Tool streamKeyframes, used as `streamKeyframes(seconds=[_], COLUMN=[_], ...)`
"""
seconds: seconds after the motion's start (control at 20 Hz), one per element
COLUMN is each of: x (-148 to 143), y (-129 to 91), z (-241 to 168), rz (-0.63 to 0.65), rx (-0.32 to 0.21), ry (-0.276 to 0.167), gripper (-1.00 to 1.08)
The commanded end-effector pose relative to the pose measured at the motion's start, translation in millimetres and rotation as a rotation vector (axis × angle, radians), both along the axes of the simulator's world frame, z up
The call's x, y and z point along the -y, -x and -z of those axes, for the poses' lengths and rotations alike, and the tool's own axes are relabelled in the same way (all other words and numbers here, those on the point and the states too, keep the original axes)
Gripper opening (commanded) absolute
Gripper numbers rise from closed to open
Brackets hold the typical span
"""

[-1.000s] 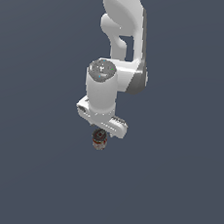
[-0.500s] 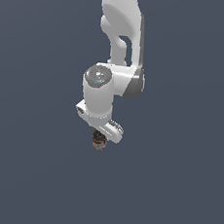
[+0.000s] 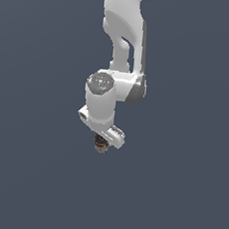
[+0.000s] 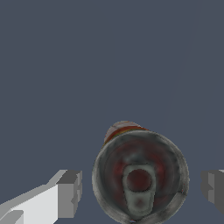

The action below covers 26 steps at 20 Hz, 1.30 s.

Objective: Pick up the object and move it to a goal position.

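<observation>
Slate-grey, featureless ground fills both views, and against it the white Panda arm (image 3: pixel 120 52) hangs down to its gripper (image 4: pixel 140 186), whose jaws stand spread with a clear gap on either side of the tin can (image 4: pixel 140 177) sitting between them, nothing yet clamped. To do the grasp well, I judge the fingers (image 4: pixel 70 192) should close evenly on the can's sides while it stays centred, since it is narrower than the opening and could be nudged aside. No edges, walls or other things show anywhere, so room for lifting and carrying looks open in every direction.
</observation>
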<state>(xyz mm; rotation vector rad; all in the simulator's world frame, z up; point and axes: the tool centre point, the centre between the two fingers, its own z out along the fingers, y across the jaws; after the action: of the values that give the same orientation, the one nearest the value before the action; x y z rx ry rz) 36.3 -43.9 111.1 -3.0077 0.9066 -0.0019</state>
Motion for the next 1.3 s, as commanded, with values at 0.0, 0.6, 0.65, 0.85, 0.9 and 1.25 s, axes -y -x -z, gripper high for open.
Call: streamKeyframes(seconds=[0.0,0.6,0.65,0.85,0.9,1.25], x=[0.1,0.3,0.3,0.3,0.3,4.6], y=[0.9,-0.2,-0.2,-0.2,-0.2,-9.0], z=[13.9,33.8,33.8,33.8,33.8,16.7], rz=[0.002,0.004,0.004,0.004,0.004,0.024], rx=[-0.001,-0.001,-0.001,-0.001,-0.001,0.022], ry=[0.0,0.0,0.0,0.0,0.0,0.004], gripper=[1.0,-1.0,-1.0,-1.0,-1.0,-1.0])
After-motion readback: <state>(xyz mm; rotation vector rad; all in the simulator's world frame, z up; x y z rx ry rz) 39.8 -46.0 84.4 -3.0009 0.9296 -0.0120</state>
